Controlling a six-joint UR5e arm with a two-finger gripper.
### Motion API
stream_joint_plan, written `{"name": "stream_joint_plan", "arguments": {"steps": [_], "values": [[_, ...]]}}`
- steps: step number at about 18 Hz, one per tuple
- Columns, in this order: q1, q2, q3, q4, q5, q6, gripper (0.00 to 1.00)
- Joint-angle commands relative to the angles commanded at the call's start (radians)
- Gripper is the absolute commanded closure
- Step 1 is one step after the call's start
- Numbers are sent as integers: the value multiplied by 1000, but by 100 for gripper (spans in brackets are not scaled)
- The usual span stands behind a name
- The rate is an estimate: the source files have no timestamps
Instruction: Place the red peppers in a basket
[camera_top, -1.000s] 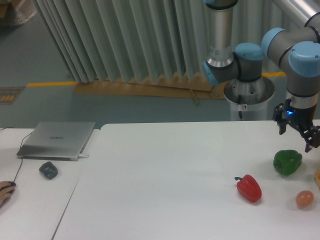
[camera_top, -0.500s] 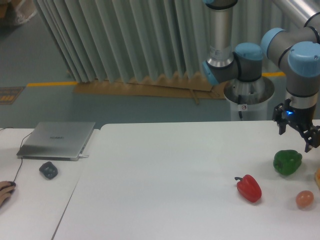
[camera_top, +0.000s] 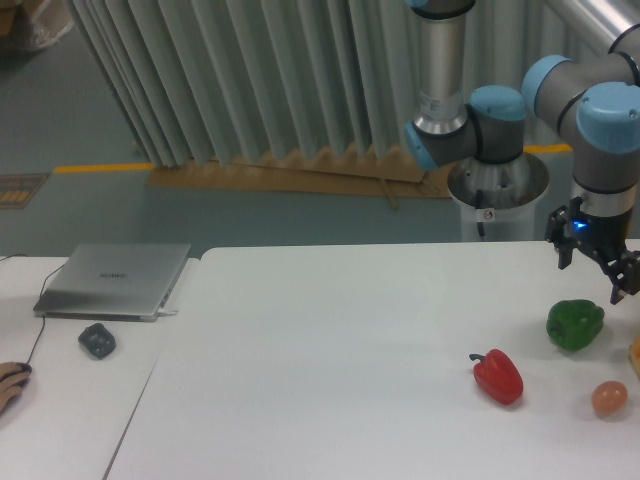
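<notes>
The red pepper (camera_top: 499, 376) lies on the white table (camera_top: 330, 350) at the right, glossy, with its dark stem pointing left. My gripper (camera_top: 592, 276) hangs open and empty at the far right, above and behind the green pepper (camera_top: 575, 324), well up and to the right of the red pepper. No basket shows clearly; only an orange sliver (camera_top: 635, 355) sits at the right edge of the frame.
A small round orange-pink fruit (camera_top: 609, 398) lies right of the red pepper. On the left table stand a closed silver laptop (camera_top: 115, 279) and a dark grey lump (camera_top: 97, 340). A hand on a mouse (camera_top: 12, 380) shows at the left edge.
</notes>
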Motion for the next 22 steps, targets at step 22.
{"name": "stream_joint_plan", "arguments": {"steps": [22], "values": [[-90, -66, -18, 138, 8, -746, 0]]}}
